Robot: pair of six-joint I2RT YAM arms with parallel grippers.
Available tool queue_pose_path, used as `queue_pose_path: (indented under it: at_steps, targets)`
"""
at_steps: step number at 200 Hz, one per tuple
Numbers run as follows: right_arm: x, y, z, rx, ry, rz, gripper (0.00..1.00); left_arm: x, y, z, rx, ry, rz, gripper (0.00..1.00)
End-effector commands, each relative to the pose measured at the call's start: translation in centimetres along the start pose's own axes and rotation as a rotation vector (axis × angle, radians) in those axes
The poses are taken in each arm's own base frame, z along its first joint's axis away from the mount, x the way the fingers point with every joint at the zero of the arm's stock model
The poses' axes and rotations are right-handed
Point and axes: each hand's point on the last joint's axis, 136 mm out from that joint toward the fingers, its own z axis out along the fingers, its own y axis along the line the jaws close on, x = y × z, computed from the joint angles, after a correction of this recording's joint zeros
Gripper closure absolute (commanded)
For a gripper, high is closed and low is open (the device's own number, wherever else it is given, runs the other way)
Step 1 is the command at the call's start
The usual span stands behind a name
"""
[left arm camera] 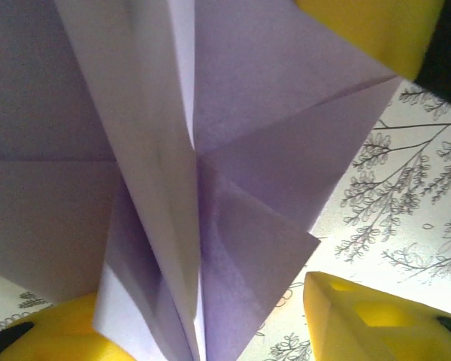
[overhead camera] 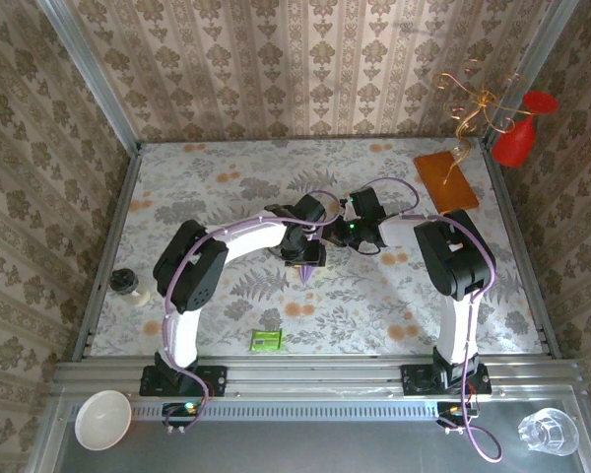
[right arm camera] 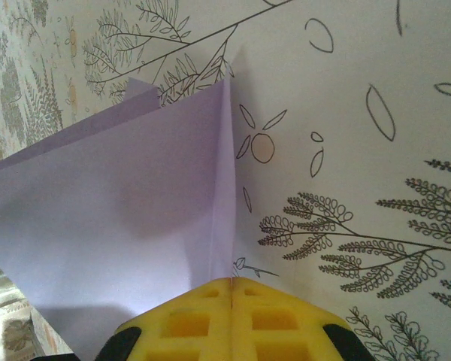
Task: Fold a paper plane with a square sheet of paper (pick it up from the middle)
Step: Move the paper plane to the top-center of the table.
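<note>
The lavender paper plane [overhead camera: 305, 270] is a folded dart with lengthwise creases, held above the flowered table mid-scene, its pointed tip aimed at the near edge. Its layered flaps [left arm camera: 233, 195] spread across the left wrist view. My left gripper [left arm camera: 195, 320] is open: its yellow fingers [left arm camera: 376, 320] stand wide apart on either side of the folds without pinching them. The right gripper [right arm camera: 231, 284] is shut on the plane's edge [right arm camera: 135, 226], yellow pads pressed together on the crease. In the top view the two grippers, left [overhead camera: 303, 246] and right [overhead camera: 351, 233], nearly touch.
An orange-brown board [overhead camera: 446, 179] lies at the back right beside a gold wire ornament [overhead camera: 473, 103] and a red vase [overhead camera: 517, 138]. A green packet [overhead camera: 266, 341] sits near the front edge. A small jar [overhead camera: 128, 285] stands at the left rim.
</note>
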Motion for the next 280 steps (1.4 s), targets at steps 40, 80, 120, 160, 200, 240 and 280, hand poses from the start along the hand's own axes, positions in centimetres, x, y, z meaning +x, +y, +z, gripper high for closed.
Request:
queue_pose_path:
  at_steps: [40,80,120,160,200,240,280]
  targets:
    - [0.8,-0.7,0.2,0.008,0.03,0.009,0.95,-0.6,0.2,-0.6,-0.018,-0.009,0.017,0.52]
    - [0.8,-0.8,0.2,0.011,0.031,0.01,0.95,-1.2,0.2,-1.4,0.026,-0.032,0.001,0.49]
    - [0.8,-0.8,0.2,0.011,0.032,0.013,0.95,-1.0,1.1,-0.7,0.008,-0.008,-0.008,0.58]
    - [0.8,-0.8,0.2,0.012,0.032,0.013,0.95,-0.9,1.5,-0.4,-0.016,-0.003,-0.007,0.67]
    - [0.9,-0.8,0.2,0.011,0.034,0.013,0.95,-1.1,1.4,-0.1,-0.018,-0.001,-0.004,0.74]
    - [0.8,-0.8,0.2,0.009,0.034,0.014,0.95,-1.2,1.6,0.1,-0.032,0.004,-0.003,0.77]
    - [0.8,-0.7,0.2,0.005,0.036,0.013,0.94,-1.7,1.7,0.0,-0.047,-0.008,0.001,0.8]
